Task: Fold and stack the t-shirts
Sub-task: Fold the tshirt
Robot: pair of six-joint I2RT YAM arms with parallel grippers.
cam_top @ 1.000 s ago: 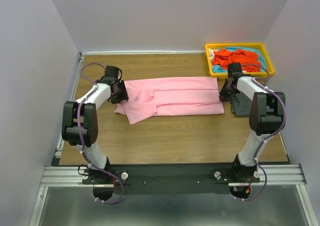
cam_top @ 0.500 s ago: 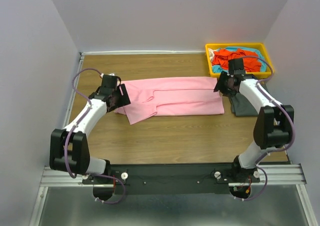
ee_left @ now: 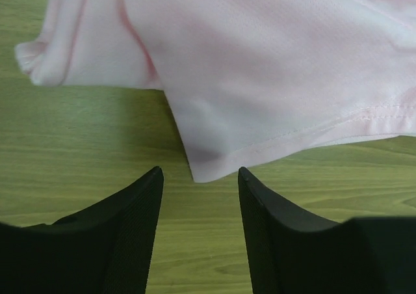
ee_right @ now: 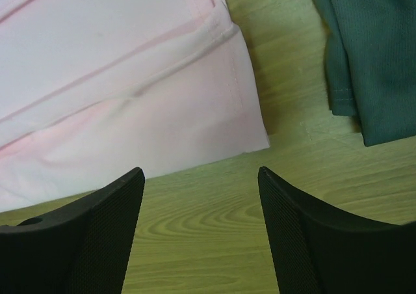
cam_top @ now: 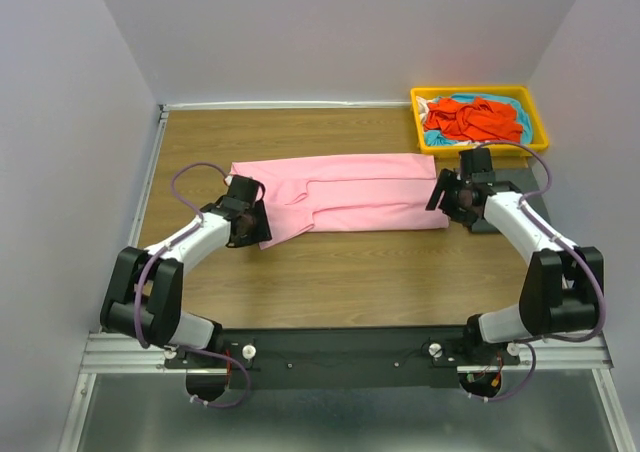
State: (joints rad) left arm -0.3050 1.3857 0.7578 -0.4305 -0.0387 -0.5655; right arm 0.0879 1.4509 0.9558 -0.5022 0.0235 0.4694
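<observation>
Left gripper (ee_left: 199,177) apart, empty, just short of corner hem of light pink cotton t-shirt (ee_left: 273,66); right gripper (ee_right: 201,177) apart, empty, facing opposite corner.

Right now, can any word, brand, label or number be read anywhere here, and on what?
None can be read: the pink t-shirt, the dark grey t-shirt, the orange-red t-shirt and the yellow tray all show plain surfaces, without print or label.

The brown wooden table (cam_top: 350,272) has a soft light pink cotton t-shirt (cam_top: 350,197) lying flat across its middle. A dark grey cotton t-shirt (ee_right: 370,60) lies just beside it, near the right edge. A yellow plastic tray (cam_top: 470,92) sits in the far right corner.
</observation>
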